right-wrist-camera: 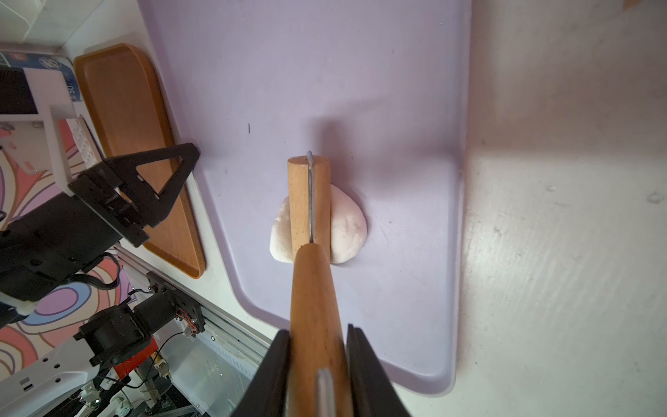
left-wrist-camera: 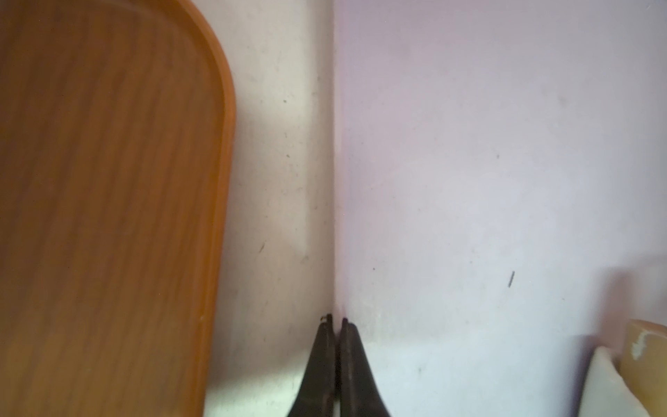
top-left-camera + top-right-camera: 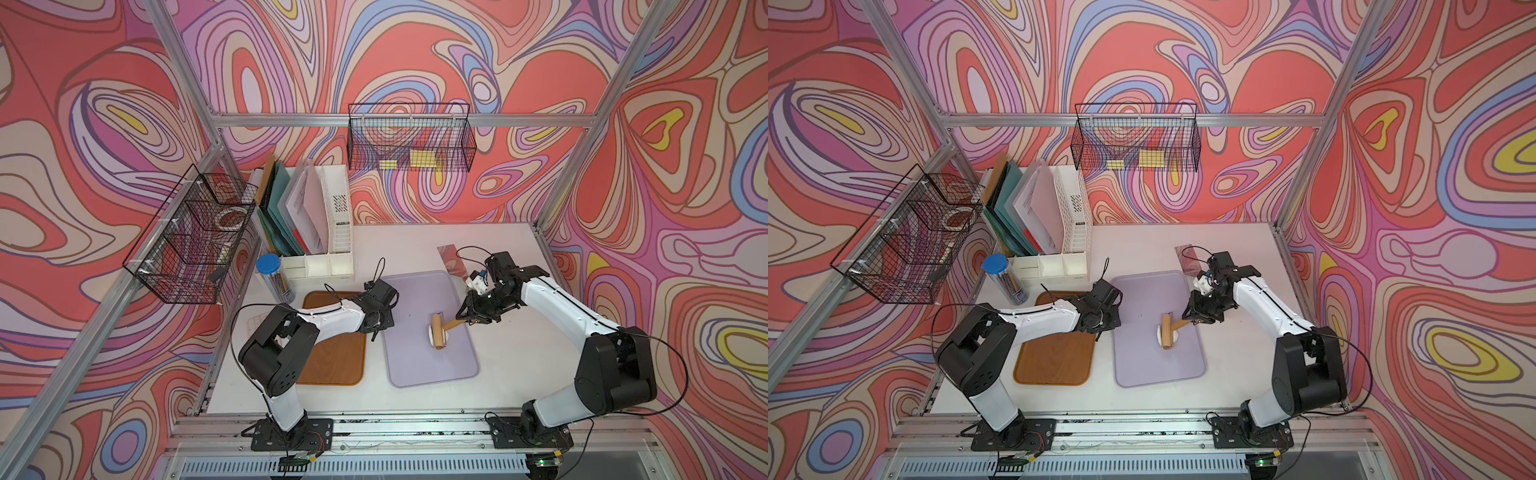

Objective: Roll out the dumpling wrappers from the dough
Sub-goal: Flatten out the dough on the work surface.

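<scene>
Dough, a soft matte white flattened lump, lies on the lilac plastic tray under the barrel of a small wooden roller. Its wider span runs crosswise to the barrel, showing on both sides. It looks light, yielding, probably tacky: better pressed from the middle than pinched, or lifted by an edge. Right gripper clamps the roller's handle; left gripper, pinched closed and empty, sits at the tray's edge.
</scene>
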`<state>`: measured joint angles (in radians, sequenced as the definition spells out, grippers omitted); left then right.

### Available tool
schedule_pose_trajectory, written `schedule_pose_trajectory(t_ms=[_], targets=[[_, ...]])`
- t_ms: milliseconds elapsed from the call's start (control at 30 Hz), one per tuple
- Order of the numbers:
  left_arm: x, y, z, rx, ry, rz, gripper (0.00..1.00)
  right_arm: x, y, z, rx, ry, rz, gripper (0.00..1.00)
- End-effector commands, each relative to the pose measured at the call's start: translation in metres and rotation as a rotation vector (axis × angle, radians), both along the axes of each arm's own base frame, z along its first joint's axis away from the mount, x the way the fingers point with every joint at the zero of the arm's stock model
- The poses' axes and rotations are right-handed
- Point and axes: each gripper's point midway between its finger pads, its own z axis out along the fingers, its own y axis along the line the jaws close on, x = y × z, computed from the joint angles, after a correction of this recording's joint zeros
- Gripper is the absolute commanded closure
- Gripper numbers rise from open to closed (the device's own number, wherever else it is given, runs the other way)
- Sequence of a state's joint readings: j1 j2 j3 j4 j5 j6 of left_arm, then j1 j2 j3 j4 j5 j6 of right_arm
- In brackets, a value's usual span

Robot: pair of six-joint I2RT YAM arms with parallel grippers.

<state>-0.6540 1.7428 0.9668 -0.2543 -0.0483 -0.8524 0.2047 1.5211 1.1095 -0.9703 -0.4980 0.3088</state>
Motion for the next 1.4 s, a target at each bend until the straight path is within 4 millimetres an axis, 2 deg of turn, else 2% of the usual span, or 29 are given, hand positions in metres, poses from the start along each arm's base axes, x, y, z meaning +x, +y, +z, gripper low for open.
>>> schedule_pose_trajectory(t_ms=[0, 133, 233, 367, 633, 767, 1067, 1167, 1267, 1367], targets=[[-0.004, 0.0, -0.003, -0.011, 0.008, -0.004, 1.0, -0.029, -0.073, -0.051, -0.441, 0.147, -0.051, 1.0], [-0.004, 0.006, -0.001, -0.003, 0.004, 0.007, 1.0, -0.031, -0.089, -0.053, -0.549, 0.158, -0.062, 1.0], [-0.005, 0.013, 0.0, 0.005, 0.002, 0.019, 1.0, -0.029, -0.085, -0.05, -0.525, 0.144, -0.057, 1.0], [-0.006, 0.022, -0.001, 0.008, 0.004, 0.035, 1.0, -0.031, -0.09, -0.044, -0.544, 0.146, -0.066, 1.0], [-0.006, 0.031, -0.004, 0.031, 0.005, 0.045, 1.0, -0.039, -0.118, -0.024, -0.69, 0.161, -0.099, 1.0], [-0.006, 0.031, -0.005, 0.03, 0.009, 0.045, 1.0, -0.045, -0.12, -0.033, -0.708, 0.21, -0.083, 1.0], [-0.006, 0.026, -0.005, 0.004, 0.018, 0.037, 1.0, -0.042, -0.111, -0.039, -0.713, 0.194, -0.061, 1.0], [-0.006, 0.023, -0.006, -0.008, 0.023, 0.033, 1.0, -0.033, -0.094, -0.034, -0.674, 0.143, -0.036, 1.0], [-0.006, 0.022, -0.005, -0.01, 0.023, 0.03, 1.0, -0.016, -0.073, -0.008, -0.576, 0.047, -0.042, 1.0], [-0.005, 0.021, -0.003, -0.018, 0.017, 0.037, 1.0, -0.001, -0.056, 0.029, -0.483, -0.065, -0.046, 1.0]])
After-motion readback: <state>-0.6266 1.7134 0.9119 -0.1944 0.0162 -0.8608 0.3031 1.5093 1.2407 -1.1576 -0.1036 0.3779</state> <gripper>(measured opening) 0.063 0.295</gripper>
